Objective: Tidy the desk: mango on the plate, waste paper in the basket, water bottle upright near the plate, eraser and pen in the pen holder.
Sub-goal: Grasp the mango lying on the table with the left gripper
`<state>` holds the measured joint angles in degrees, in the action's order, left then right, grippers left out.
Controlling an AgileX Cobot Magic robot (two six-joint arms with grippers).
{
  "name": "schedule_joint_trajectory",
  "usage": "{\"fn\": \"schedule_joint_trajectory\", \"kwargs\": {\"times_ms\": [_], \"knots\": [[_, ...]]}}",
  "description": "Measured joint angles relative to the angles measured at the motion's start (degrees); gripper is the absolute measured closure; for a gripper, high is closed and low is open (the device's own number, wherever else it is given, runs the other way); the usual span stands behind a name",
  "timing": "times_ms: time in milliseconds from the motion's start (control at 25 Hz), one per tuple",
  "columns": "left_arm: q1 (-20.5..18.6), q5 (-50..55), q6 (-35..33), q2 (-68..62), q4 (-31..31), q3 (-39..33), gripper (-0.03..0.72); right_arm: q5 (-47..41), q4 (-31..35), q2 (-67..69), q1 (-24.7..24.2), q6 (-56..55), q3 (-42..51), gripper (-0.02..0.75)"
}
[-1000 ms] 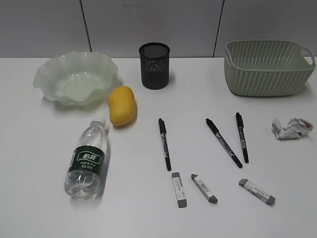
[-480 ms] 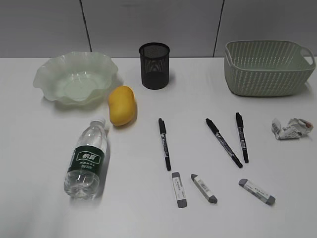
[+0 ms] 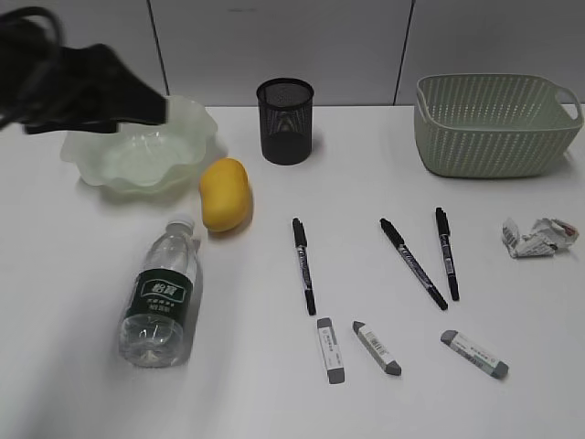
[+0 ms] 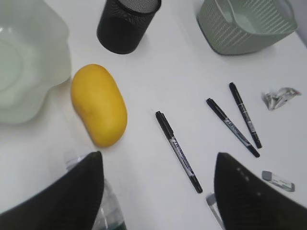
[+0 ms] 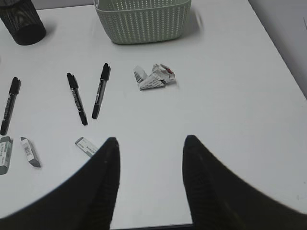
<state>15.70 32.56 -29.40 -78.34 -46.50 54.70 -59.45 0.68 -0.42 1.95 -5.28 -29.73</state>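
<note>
Exterior view: the left arm (image 3: 73, 87) shows as a dark blur at ten o'clock over the plate (image 3: 187, 128). The mango (image 3: 224, 194) lies on the desk (image 3: 274, 384) just beside the plate's rim. The water bottle (image 3: 162, 297) lies flat at seven o'clock, its dark green label bearing white characters too small to read. The pen holder (image 3: 284, 121) stands at twelve, the basket (image 3: 494, 125) at two, the waste paper (image 3: 537, 237) at three. Three pens (image 3: 303, 265) and three erasers (image 3: 331, 349) lie around the centre.

Left wrist view: the left gripper (image 4: 158, 191) gapes wide, empty, above the desk, the mango at ten o'clock.

Right wrist view: the right gripper (image 5: 149, 177) stands parted, holding nothing; the paper's grey print is illegible.
</note>
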Motion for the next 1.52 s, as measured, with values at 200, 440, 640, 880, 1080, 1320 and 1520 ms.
{"fn": "schedule_joint_trajectory", "kwargs": {"times_ms": [200, 440, 640, 880, 1080, 1320, 1520], "knots": [[11.85, -1.21, 28.51, -19.28, 28.92, 17.05, 0.146, 0.0, 0.06, 0.0, 0.0, 0.0, 0.0, 0.386], [12.59, 8.67, 38.46, -36.18, 37.91, 31.93, 0.057, 0.0, 0.06, 0.0, 0.0, 0.0, 0.0, 0.386], [12.59, 14.04, 46.22, -42.4, 42.75, 36.42, 0.045, 0.0, 0.08, 0.0, 0.0, 0.0, 0.0, 0.386], [12.59, 14.7, 52.89, -45.19, 46.5, 39.19, 0.035, 0.0, 0.13, 0.0, 0.0, 0.0, 0.0, 0.386], [12.59, 14.21, 54.71, -46.74, 46.88, 40.61, 0.0, 0.0, 0.13, 0.0, 0.0, 0.0, 0.0, 0.386], [12.59, 15.11, 57.11, -49.86, 46.5, 42.47, -0.001, 0.0, 0.13, 0.0, 0.0, 0.0, 0.0, 0.386], [12.59, 15.26, 58.34, -52.85, 46.5, 45.66, 0.011, 0.0, 0.13, 0.0, 0.0, 0.0, 0.0, 0.386]]}}
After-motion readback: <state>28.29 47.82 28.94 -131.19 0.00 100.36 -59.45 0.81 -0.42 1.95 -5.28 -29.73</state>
